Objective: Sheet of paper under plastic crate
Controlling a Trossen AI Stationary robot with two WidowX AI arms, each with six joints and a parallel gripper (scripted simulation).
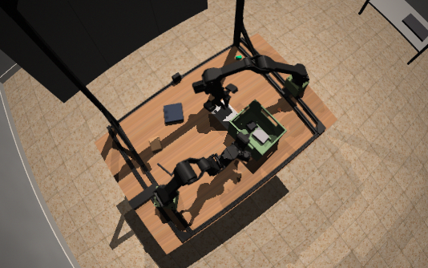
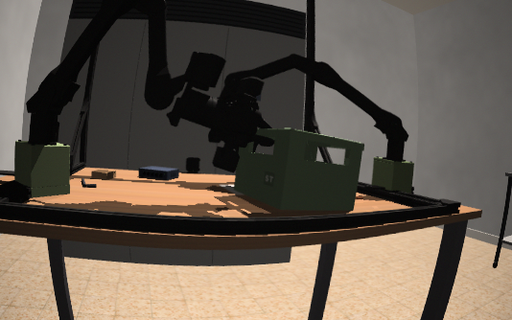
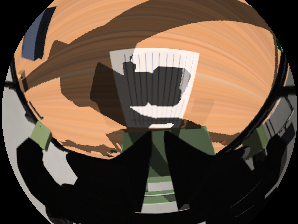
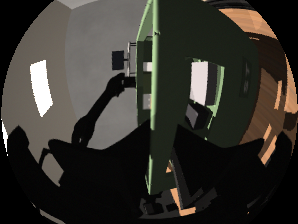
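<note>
The green crate (image 1: 266, 150) (image 2: 314, 184) (image 3: 197, 140) (image 4: 170, 100) looks slightly tipped, its side toward the sheet a little up; the gap beneath is hard to see. The ruled white sheet (image 1: 231, 115) (image 3: 150, 57) lies flat with its near end at that side; whether any of it is under the crate is hidden. My left gripper (image 3: 157, 135) points down over the sheet near the crate, its fingertips slightly apart with nothing visible between them; contact cannot be told. My right gripper (image 1: 245, 145) (image 4: 159, 124) is shut on the crate's upper wall at the side.
A white box (image 1: 260, 136) and a dark block (image 1: 252, 125) are inside the crate. A blue box (image 1: 173, 113) (image 2: 158, 172) and a brown block (image 1: 155, 144) (image 2: 104, 174) stand away from it. A black frame bar (image 2: 192, 219) runs along the table edge.
</note>
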